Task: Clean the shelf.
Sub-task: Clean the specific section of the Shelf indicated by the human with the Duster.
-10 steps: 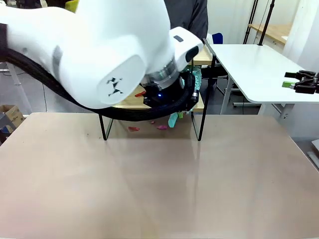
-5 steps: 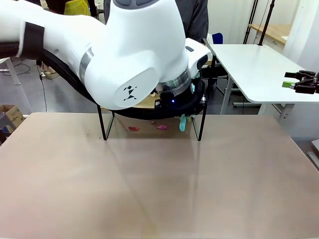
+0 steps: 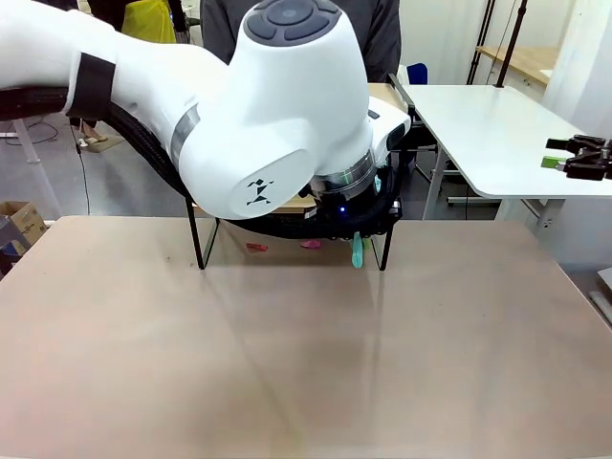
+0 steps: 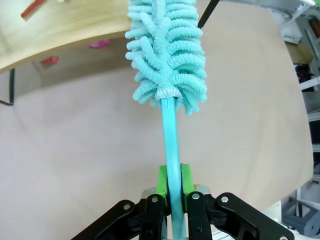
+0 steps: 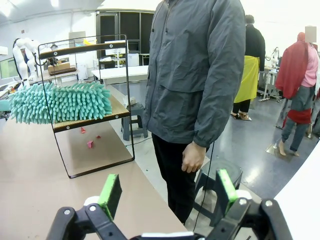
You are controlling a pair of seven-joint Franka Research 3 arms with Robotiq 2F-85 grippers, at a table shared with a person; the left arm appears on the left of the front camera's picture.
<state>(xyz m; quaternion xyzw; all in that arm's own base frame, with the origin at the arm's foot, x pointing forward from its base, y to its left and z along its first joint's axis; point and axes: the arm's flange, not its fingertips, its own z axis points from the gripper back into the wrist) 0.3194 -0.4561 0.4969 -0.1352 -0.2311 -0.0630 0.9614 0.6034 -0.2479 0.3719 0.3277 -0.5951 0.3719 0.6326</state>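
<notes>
Left end effector clamped on teal duster, head on lower board of black-framed wooden shelf

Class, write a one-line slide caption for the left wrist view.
Left tool clamps a teal duster by its handle, fluffy head at the shelf board, pink scraps on the table beneath.

Far side: person in grey jacket, standing; right: white side table; left, on floor: cardboard box.

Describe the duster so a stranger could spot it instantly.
Find the shelf at the table's far edge. Along its lower board lies the duster, gripped by the left tool: fluffy teal head on a teal stick, unlike the pink scraps beneath.
</notes>
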